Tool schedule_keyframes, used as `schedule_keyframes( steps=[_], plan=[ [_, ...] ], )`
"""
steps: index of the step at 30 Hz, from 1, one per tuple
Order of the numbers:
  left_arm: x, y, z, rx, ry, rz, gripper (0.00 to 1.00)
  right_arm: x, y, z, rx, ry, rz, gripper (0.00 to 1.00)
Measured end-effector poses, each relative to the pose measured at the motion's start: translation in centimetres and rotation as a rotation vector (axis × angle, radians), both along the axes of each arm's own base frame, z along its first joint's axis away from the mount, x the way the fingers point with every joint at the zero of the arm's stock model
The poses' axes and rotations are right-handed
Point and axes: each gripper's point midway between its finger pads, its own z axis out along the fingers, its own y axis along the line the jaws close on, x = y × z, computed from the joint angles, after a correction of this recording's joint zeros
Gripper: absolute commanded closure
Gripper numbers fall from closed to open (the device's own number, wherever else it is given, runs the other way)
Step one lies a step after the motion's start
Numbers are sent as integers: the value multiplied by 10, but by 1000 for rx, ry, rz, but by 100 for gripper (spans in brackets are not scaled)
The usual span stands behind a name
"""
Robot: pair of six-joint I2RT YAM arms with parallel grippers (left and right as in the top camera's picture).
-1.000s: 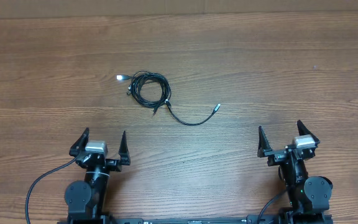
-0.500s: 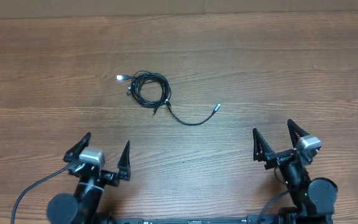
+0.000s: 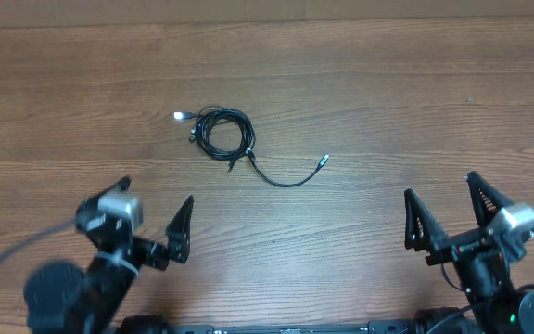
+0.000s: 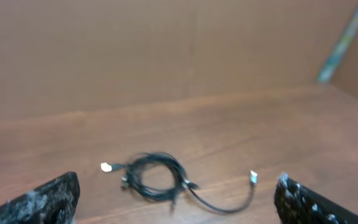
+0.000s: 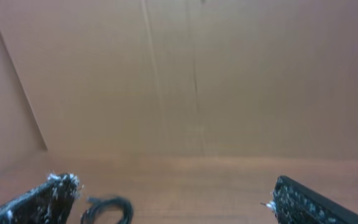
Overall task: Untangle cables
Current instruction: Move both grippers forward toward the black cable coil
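Rising, left pincer and right pincer are gaping empty; thin black cables are lying coiled on wood-grain worktop.

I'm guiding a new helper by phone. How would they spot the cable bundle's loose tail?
On the wooden table, left of centre, lies a small black coil of cables. One strand curves out from its lower right side to a silver plug, lying apart from the coil, unlike the white plug tucked at its upper left.

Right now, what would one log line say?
cables: tangled coil, untouched | left gripper: open, empty | right gripper: open, empty
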Motion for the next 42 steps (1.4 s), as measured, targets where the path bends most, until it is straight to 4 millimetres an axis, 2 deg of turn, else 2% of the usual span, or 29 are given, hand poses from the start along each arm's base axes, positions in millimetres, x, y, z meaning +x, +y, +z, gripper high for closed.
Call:
schedule_keyframes(
  steps=[5, 10, 16, 20, 23, 24, 25, 29, 30, 32, 34, 35, 42],
  plan=[
    [20, -11, -8, -33, 249, -66, 0, 20, 1, -15, -18, 206, -2, 0],
    [38, -16, -32, -74, 567, -94, 0, 43, 6, -51, -29, 499, 27, 0],
    [56, -25, -81, -143, 877, -135, 0, 64, 29, -102, 11, 846, 155, 0],
    [61, -29, -115, -191, 1065, -131, 1, 73, 52, -142, 93, 1046, 293, 0],
    [67, -29, -135, -213, 1153, -122, 2, 74, 72, -161, 186, 1163, 414, 0],
    [68, -30, -141, -220, 1183, -117, 9, 74, 76, -165, 209, 1188, 440, 0],
    [69, -30, -147, -229, 1210, -111, 22, 74, 81, -170, 239, 1219, 471, 0],
    [74, -30, -168, -247, 1295, -100, 93, 75, 91, -187, 318, 1316, 530, 0],
    [75, -30, -174, -250, 1316, -98, 96, 75, 92, -191, 331, 1334, 537, 6],
    [76, -30, -184, -253, 1352, -95, 96, 76, 95, -199, 348, 1363, 550, 41],
    [78, -30, -193, -256, 1383, -91, 96, 77, 97, -206, 363, 1396, 552, 85],
    [79, -30, -197, -258, 1396, -90, 96, 77, 97, -208, 364, 1401, 553, 96],
    [95, -30, -228, -263, 1424, -85, 96, 81, 109, -211, 339, 1382, 592, 96]
  ],
)
